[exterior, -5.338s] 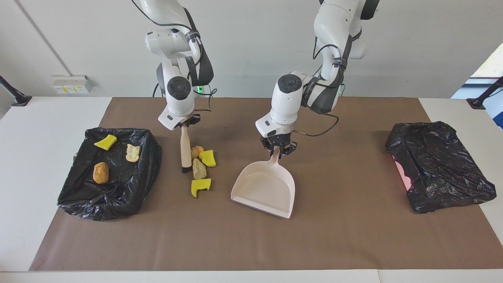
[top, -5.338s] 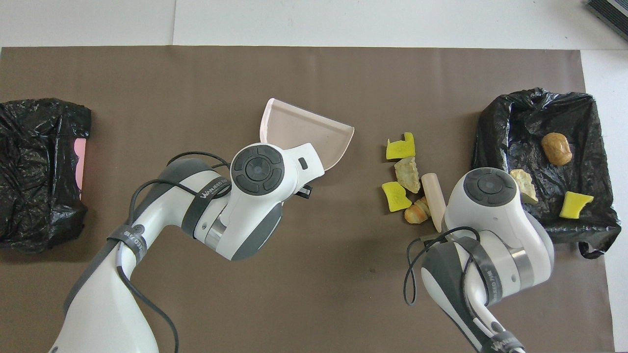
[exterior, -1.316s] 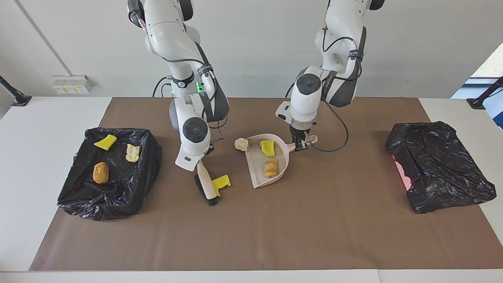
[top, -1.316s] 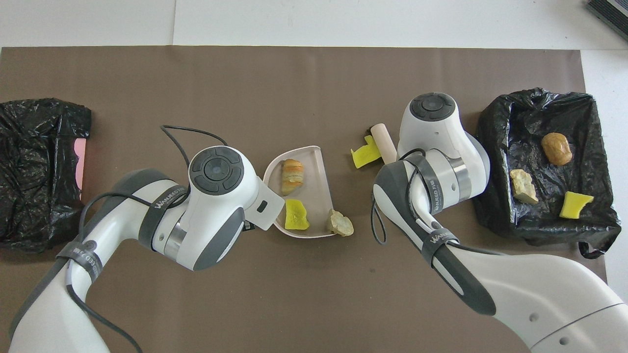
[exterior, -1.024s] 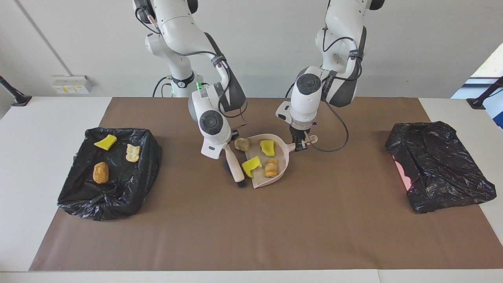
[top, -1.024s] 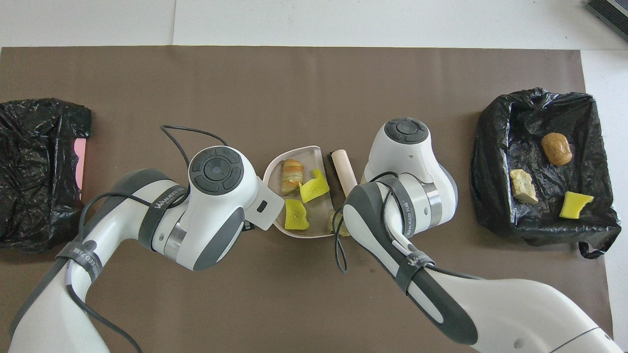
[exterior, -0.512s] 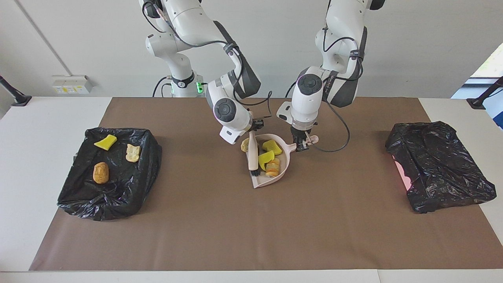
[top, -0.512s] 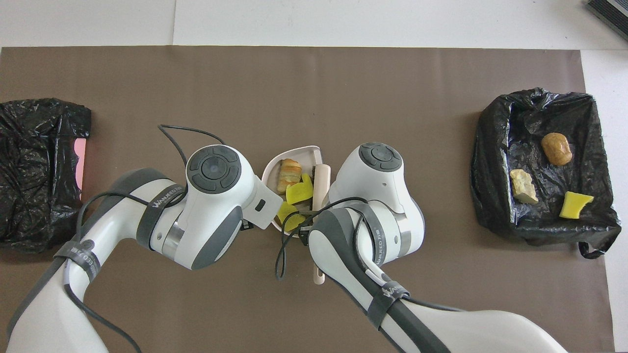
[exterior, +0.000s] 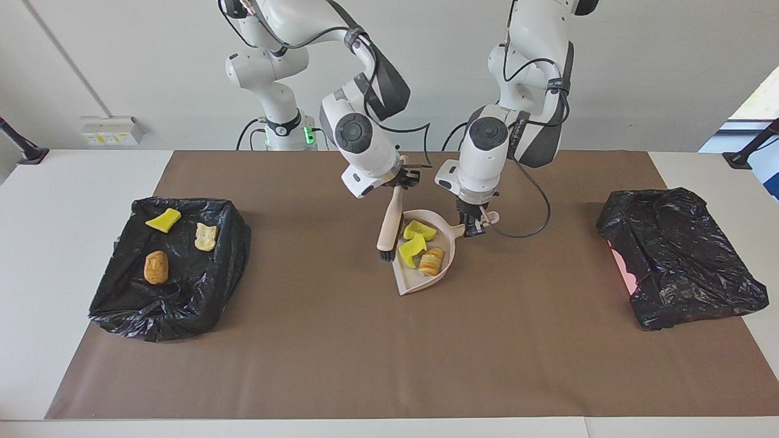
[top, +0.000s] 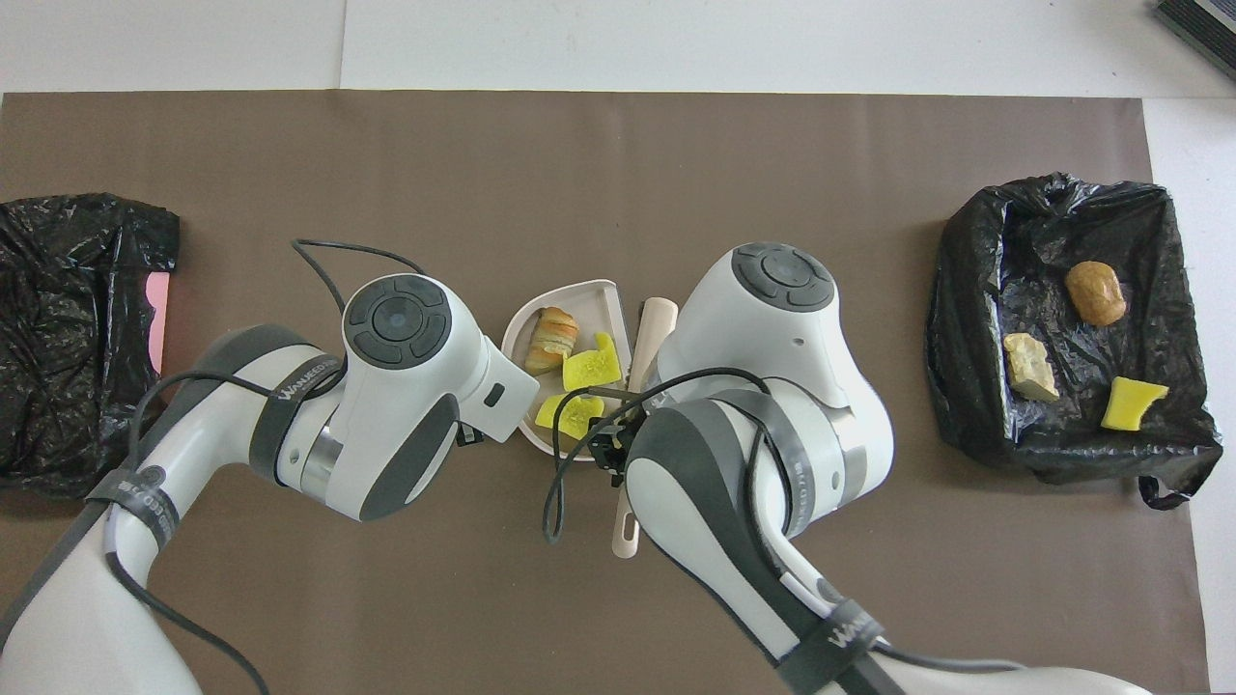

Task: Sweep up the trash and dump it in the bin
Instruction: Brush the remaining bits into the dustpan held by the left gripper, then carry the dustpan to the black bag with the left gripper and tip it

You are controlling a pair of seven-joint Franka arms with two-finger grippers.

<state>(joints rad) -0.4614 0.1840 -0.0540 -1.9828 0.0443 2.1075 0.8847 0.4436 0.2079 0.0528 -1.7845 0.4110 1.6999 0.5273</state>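
Note:
The beige dustpan [exterior: 406,286] [top: 568,294] lies mid-table, my left gripper [exterior: 474,225] shut on its handle. Trash in it: two yellow wedges [exterior: 419,230] [exterior: 412,248] [top: 591,367] and a tan bread chunk [exterior: 432,260] [top: 550,338]. My right gripper [exterior: 403,181] is shut on the beige brush [exterior: 389,222] [top: 653,331]. The brush hangs tilted over the pan's open side, black bristles [exterior: 385,256] downward. The black-lined bin [exterior: 228,255] [top: 966,290] sits at the right arm's end. It holds a yellow wedge [exterior: 163,219], a pale chunk [exterior: 206,236] and a brown chunk [exterior: 156,267].
A second black bag [exterior: 681,255] [top: 77,338] with a pink patch showing lies at the left arm's end. A brown mat [exterior: 389,365] covers the table. From overhead, both wrists hide the pan's handle and the part of the pan nearest the robots.
The right gripper carried the brush toward the left arm's end, pushing a yellow wedge into the dustpan, then rose. The pale lump at the pan's mouth no longer shows. The pan shifted and turned.

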